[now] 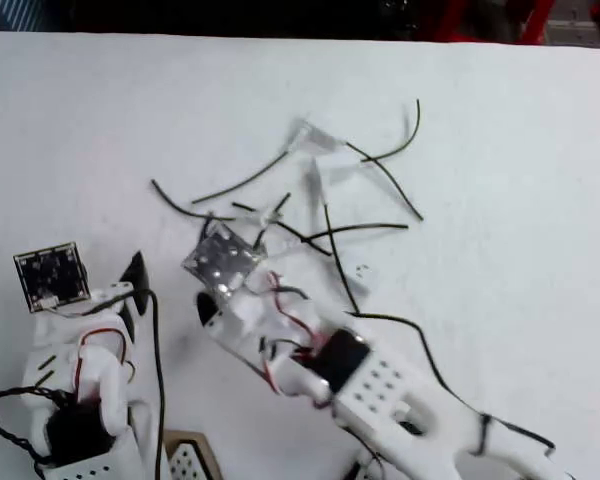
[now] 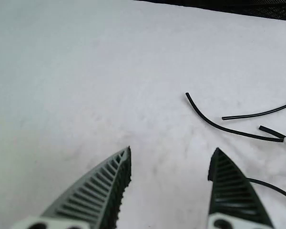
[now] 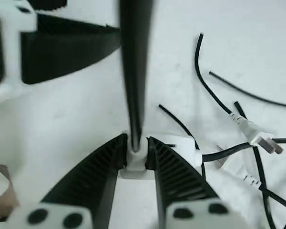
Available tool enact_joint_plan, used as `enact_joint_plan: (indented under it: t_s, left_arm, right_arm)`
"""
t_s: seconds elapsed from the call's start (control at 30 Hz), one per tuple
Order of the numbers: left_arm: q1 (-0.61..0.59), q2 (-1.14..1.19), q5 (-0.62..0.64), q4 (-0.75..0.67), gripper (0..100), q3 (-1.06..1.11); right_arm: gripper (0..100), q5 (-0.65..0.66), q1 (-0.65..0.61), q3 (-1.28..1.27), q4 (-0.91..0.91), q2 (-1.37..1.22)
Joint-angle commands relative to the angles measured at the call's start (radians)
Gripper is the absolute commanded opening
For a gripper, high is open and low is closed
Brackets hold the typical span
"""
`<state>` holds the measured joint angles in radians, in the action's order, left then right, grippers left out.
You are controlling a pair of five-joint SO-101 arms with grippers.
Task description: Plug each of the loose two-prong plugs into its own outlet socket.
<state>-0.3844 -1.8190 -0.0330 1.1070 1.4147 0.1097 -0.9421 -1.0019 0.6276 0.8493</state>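
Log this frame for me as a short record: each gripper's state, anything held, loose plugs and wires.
left gripper: open, holding nothing, over bare table
right gripper: shut on a white corded piece, its black cord running out past the fingertips
loose plug: white, two prongs showing, lying on the table apart from both grippers
black wires: several loose strands scattered on the table
seated plugs: none that can be confirmed

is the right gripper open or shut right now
Shut on a white plug: the right gripper pinches it from both sides, its black cord sticking out beyond.
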Motion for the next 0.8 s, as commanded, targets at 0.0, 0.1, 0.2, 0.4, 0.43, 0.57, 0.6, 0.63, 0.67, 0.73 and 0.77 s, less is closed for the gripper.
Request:
enact_joint_plan:
  t_s: [0.0, 0.1, 0.2, 0.4, 0.43, 0.57, 0.6, 0.63, 0.67, 0.73, 0.77]
  left_arm:
    - [-0.008, 0.001, 0.005, -0.023, 27, -0.023]
    - [-0.008, 0.001, 0.005, -0.023, 27, -0.023]
    - [-0.008, 0.001, 0.005, -0.023, 27, -0.021]
    - [-0.008, 0.001, 0.005, -0.023, 27, -0.021]
    - [-0.008, 0.001, 0.005, -0.023, 27, -0.021]
    - [-0.008, 0.001, 0.005, -0.023, 27, -0.021]
    - [-0.008, 0.001, 0.005, -0.023, 27, -0.021]
    - [-0.008, 0.001, 0.005, -0.023, 27, -0.021]
    - [-0.008, 0.001, 0.003, -0.023, 27, -0.021]
    - [-0.008, 0.001, 0.003, -0.023, 27, -0.021]
    - [-0.008, 0.001, 0.003, -0.023, 27, -0.021]
  right_arm:
    - [1.7, 0.011, 0.016, 0.017, 0.044, 0.182]
    - [1.7, 0.011, 0.064, 0.018, 0.053, 0.291]
    - [1.7, 0.012, 0.150, 0.020, 0.051, 0.372]
    - [1.7, 0.012, 0.343, 0.017, 0.018, 0.426]
    - [1.7, 0.012, 0.380, 0.014, -0.002, 0.418]
    - [1.7, 0.012, 0.526, 0.009, -0.101, 0.340]
    - [1.7, 0.011, 0.556, 0.008, -0.128, 0.308]
    - [1.7, 0.009, 0.584, 0.008, -0.157, 0.268]
    - [1.7, 0.003, 0.613, 0.008, -0.193, 0.225]
    - [1.7, 0.003, 0.659, 0.008, -0.269, 0.128]
    - [1.7, 0.003, 0.679, 0.009, -0.315, 0.073]
